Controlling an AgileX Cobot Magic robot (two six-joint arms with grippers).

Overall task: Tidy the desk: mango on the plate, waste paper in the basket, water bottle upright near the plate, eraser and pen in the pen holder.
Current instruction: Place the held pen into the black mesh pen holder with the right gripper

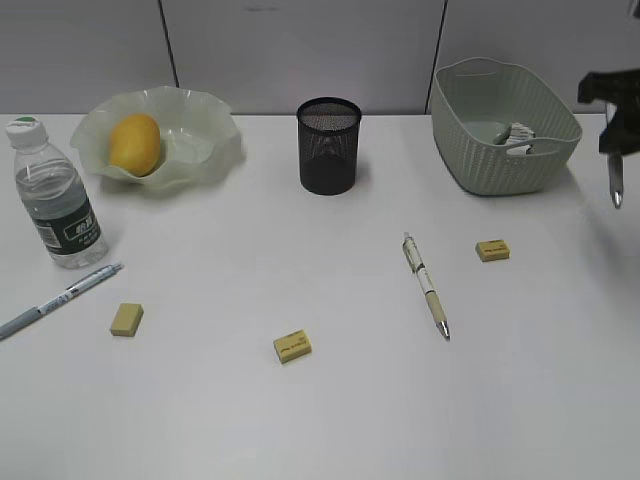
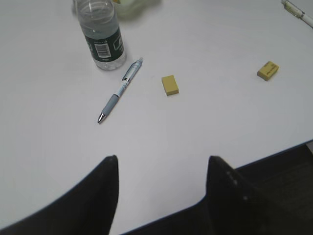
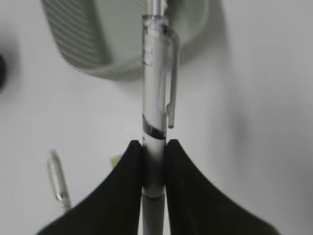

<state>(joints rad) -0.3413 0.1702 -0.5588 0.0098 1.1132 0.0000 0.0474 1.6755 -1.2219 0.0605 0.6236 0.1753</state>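
1. Right hand (image 3: 153,161) pinches a clear plastic pen (image 3: 155,98) above the white bench (image 1: 330,400), beside the sage-green woven-look basket (image 1: 500,160).
2. Left hand (image 2: 161,171) spread, holding nothing.

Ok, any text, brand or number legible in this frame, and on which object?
Nothing reads clearly.
Bottle label: white print and a barcode, too blurred.
Erasers: faint dark marks, too small.
Paper in the basket: print unreadable.
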